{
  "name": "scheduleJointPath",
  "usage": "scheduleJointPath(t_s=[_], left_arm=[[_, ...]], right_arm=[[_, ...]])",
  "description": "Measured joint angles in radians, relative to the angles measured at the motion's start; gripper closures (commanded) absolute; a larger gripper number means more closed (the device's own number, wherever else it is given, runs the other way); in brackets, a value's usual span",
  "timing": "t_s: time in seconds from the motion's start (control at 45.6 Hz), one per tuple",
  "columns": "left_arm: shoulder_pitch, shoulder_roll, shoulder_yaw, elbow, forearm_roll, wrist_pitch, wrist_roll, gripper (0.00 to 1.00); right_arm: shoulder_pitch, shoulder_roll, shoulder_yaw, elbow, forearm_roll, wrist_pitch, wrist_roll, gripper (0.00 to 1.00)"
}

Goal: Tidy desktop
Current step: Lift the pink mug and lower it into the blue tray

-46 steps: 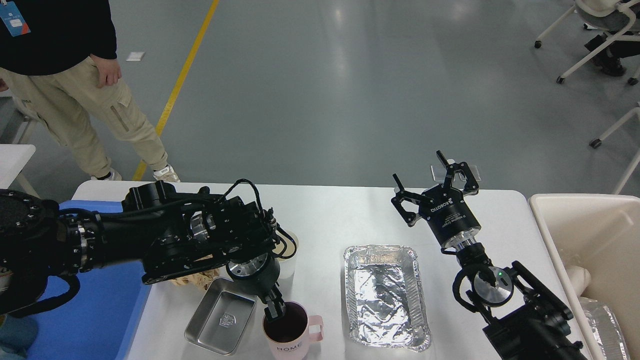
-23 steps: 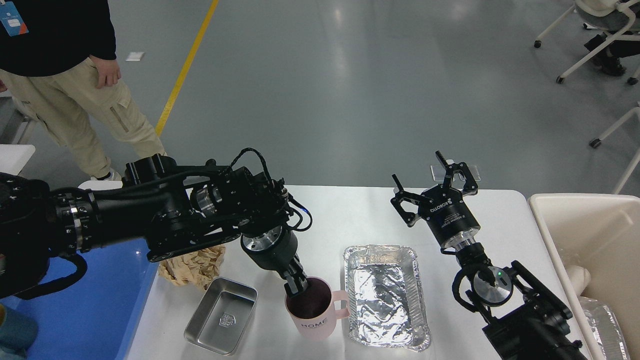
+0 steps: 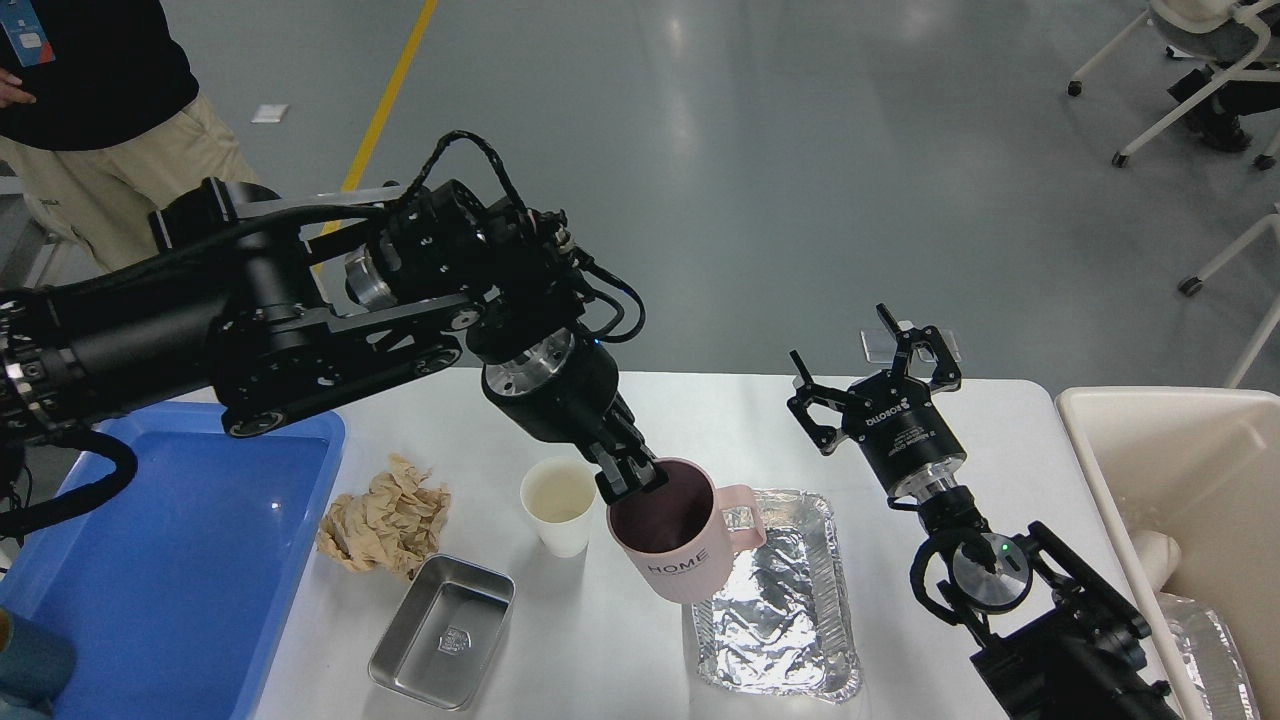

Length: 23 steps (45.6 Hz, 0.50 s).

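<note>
The white table (image 3: 640, 660) carries a crumpled brown paper wad (image 3: 383, 514), a white paper cup (image 3: 558, 505) and a small steel tray (image 3: 443, 632). A foil tray (image 3: 785, 625) lies right of them.

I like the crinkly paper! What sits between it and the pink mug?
In the head view, a white paper cup stands between the crumpled brown paper and the lifted pink mug.

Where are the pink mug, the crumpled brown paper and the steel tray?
pink mug (image 3: 678, 570), head view, outer wall by its lettering
crumpled brown paper (image 3: 383, 517), head view, middle of the wad
steel tray (image 3: 441, 632), head view, inner floor
</note>
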Motion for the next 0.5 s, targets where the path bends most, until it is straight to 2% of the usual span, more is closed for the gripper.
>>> scheduleJointPath(t_s=[0.307,0.504], left_arm=[[-0.013,0.323,-0.004,-0.170,0.002,-0.001,-0.003,0.97],[0.003,0.514,-0.001,-0.210,0.002,-0.001,-0.005,0.96]], right_arm=[[-0.002,-0.029,0.002,-0.002,0.000,-0.004,0.000,0.00],[-0.002,-0.030,0.001,-0.001,0.000,-0.005,0.000,0.00]])
